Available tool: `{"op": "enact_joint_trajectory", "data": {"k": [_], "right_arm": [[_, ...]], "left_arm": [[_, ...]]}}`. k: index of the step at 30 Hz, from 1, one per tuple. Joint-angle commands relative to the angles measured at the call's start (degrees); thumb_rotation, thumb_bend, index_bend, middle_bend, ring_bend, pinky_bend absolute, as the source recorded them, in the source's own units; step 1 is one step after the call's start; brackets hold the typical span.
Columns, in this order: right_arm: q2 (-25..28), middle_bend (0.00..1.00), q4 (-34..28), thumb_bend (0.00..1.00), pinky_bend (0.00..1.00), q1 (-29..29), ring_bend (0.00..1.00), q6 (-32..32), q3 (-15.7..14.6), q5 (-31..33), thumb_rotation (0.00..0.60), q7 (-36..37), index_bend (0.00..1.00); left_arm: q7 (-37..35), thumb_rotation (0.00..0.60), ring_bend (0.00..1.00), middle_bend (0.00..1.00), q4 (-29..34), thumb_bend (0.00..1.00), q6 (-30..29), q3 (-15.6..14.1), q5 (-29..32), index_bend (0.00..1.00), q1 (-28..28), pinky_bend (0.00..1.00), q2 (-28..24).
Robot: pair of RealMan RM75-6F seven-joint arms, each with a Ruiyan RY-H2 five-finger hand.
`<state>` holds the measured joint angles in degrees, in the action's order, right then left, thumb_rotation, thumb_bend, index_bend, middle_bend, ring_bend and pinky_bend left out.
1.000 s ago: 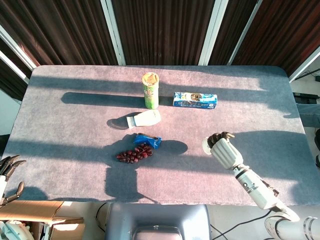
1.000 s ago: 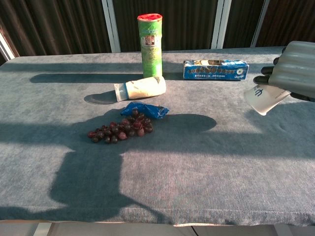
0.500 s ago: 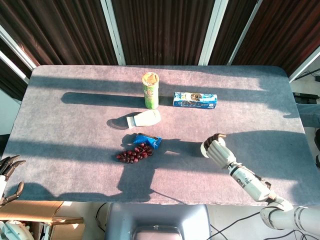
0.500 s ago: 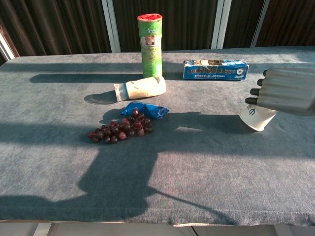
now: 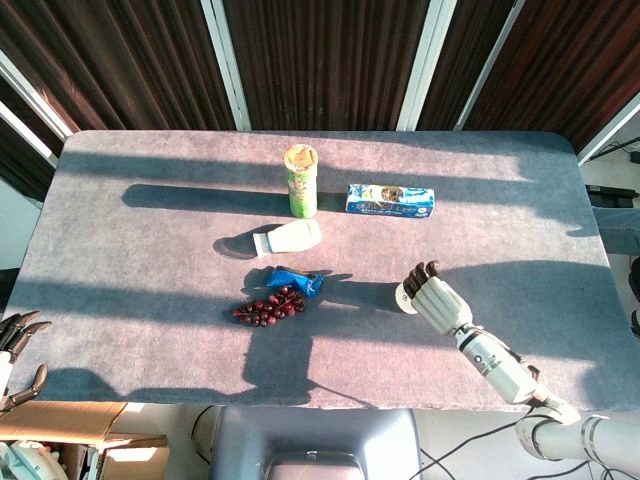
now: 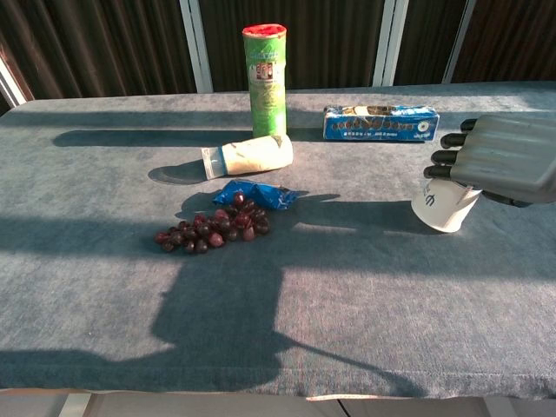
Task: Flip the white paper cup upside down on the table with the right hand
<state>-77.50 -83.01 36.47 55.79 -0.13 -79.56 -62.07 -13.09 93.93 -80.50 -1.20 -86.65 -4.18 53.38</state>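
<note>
At the far lower left of the head view, the left hand hangs off the table edge, fingers loosely apart and holding nothing. The grey table fills the frame. Near its centre lie a cluster of dark red grapes and, touching them, a blue wrapper. Above them a pale bottle lies on its side, and behind it a green can stands upright. Right of centre, a blue box lies flat.

At the right of the chest view, the right hand grasps the white paper cup from above, dark fingertips curled over its top. The cup sits in the right middle of the frame, well apart from the other objects. It is white with a small dark logo, tapered, and tilted; its lower end looks to be at or just above the cloth, though contact cannot be confirmed.

The step in hand appears to be the setting-down of the turned cup. The next move likely calls for levelling the cup so its rim meets the table flat, then loosening the fingers without tipping it.
</note>
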Motion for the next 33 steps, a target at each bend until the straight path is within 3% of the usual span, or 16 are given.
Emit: {"op": "enact_joint_trajectory", "data": {"k": [1,8,18,23,33], "right_arm": [[0.3,0.22,-0.5,0.50,0.31,-0.8,0.13,0.7,0.5,0.4,0.600,5.3,0.23],[2.6,0.08,-4.6,0.36,0.16,-2.4,0.00,4.3,2.4,0.1,0.600,16.2,0.13],[6.9,0.09,-13.0,0.30,0.15,-12.1,0.00,24.1,3.6,-5.0,0.600,25.3,0.09],[8.4,0.10,-17.0,0.30,0.15,-16.6,0.00,29.8,3.1,-5.9,0.600,30.5,0.09],[9.4,0.10,-17.8,0.30,0.16,-23.1,0.01,35.9,0.9,-6.9,0.600,36.8,0.09]], "left_arm": [[0.0,0.600,0.00,0.09,0.0,0.48,0.1,0.0,-0.1,0.21,0.0,0.14,0.0],[0.2,0.600,0.00,0.09,0.0,0.48,0.1,0.0,0.0,0.21,0.0,0.14,0.0],[2.6,0.600,0.00,0.09,0.2,0.48,-0.8,0.7,1.2,0.21,0.3,0.14,0.9],[4.3,0.600,0.00,0.09,0.3,0.48,-1.4,1.1,1.9,0.21,0.5,0.14,1.5],[6.9,0.600,0.00,0.09,0.2,0.48,-2.7,1.7,2.0,0.21,0.8,0.14,2.6]]}}
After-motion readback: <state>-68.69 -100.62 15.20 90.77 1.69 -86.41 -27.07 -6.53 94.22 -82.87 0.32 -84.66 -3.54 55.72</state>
